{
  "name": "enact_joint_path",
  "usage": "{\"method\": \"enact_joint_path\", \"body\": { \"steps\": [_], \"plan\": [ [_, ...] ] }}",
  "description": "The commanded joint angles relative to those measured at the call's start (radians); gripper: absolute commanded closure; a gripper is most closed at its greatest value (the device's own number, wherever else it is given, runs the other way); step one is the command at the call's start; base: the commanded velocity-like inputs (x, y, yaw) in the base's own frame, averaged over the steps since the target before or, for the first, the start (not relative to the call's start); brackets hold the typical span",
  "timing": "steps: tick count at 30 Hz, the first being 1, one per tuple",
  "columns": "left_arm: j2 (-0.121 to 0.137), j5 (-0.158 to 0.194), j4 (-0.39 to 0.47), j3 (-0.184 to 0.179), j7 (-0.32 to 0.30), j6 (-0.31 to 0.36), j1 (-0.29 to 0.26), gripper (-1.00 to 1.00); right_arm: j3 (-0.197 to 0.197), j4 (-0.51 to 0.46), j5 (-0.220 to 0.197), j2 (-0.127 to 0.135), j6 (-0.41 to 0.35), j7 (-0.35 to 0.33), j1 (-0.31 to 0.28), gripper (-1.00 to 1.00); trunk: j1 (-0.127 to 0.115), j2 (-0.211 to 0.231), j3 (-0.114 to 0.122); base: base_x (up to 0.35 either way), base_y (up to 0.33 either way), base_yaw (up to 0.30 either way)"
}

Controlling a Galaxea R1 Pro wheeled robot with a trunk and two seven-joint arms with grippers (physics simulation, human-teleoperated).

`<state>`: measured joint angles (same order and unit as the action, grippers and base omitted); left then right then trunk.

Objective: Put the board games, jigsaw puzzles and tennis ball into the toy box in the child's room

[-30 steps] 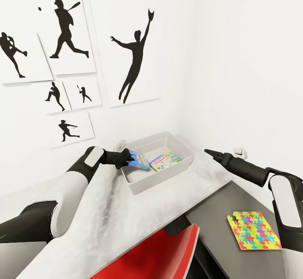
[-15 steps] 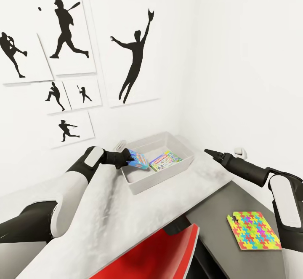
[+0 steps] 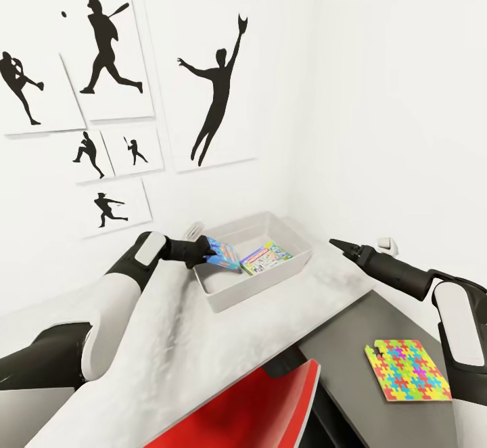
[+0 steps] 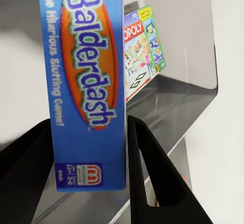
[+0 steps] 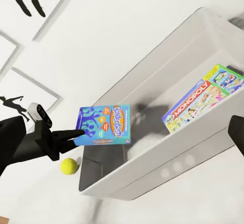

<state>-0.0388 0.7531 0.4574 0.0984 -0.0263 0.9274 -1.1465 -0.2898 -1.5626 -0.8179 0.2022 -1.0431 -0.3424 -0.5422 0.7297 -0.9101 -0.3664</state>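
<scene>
Tennis ball [image 5: 69,166] beside toy box [image 5: 168,173]

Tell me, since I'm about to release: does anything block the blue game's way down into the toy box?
Nothing visible does. The left pincer holds the blue game over the toy box; the Monopoly box leans farther along.

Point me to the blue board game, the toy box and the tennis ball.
blue board game [image 5: 103,124], right wrist view, middle of its printed cover.
toy box [image 3: 264,284], head view, near outer wall.
tennis ball [image 5: 68,166], right wrist view, centre of the ball, on the table outside the toy box.
</scene>
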Motion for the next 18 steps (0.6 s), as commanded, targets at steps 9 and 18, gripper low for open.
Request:
{"method": "enact_joint_path", "body": {
  "steps": [9, 18],
  "plan": [
    [-0.001, -0.006, 0.001, 0.006, -0.003, 0.007, -0.001, 1.0, -0.002, 0.0, 0.009, -0.001, -0.004, -0.01, -0.001, -1.0, 0.012, -0.022, -0.011, 0.0, 0.0, 0.0],
    [-0.001, -0.006, 0.001, 0.007, -0.003, 0.007, -0.001, 1.0, -0.002, 0.0, 0.009, -0.001, -0.004, -0.01, -0.001, -1.0, 0.046, -0.085, -0.039, 0.0, 0.0, 0.0]
  ]
}}
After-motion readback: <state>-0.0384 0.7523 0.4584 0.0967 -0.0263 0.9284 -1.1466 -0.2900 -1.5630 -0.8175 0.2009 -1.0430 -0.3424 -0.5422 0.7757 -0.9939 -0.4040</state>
